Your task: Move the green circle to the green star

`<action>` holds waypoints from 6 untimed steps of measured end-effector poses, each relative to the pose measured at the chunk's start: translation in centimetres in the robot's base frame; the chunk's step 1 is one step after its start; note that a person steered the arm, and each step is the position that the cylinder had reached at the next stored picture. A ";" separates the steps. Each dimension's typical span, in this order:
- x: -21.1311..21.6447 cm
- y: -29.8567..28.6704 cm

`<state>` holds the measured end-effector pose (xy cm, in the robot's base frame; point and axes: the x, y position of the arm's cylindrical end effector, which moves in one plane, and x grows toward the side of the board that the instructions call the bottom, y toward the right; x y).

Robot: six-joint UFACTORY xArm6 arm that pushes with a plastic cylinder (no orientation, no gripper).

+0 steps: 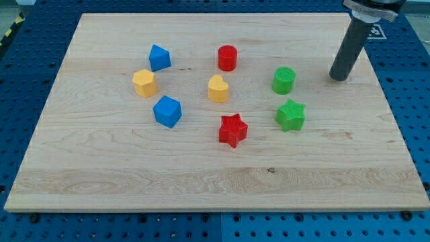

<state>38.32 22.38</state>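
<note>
From my station I see the wooden board (215, 168) lying on a blue perforated table (416, 81); my tip (339, 78) rests on the board near the view's top right corner, with the dark rod rising up and slightly rightward out of the view; there is no pincer on this arm (just the rod), so nothing spread, pressed together or pinching can be reported. The green circle (284, 80) sits to the view's left of my tip, near it but apart, with bare wood between them; the green star (290, 115) lies just below the green circle toward the view's bottom, close by yet not touching. Farther to the view's left, the red circle (228, 58) stands toward the view's top centre; the yellow heart (218, 88) is below it, and the red star (232, 129) lower again, roughly level with the green star. On the left half, the blue block nearer the top (159, 57) (a triangle) sits just above and to the right of the yellow hexagon (144, 83); the blue cube (167, 111) lies below both; none of these blocks touch each other, and all are well apart from my tip.
</note>
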 end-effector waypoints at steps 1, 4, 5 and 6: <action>0.0 0.0; -1.8 -9.3; 0.1 -9.3; 2.2 -9.1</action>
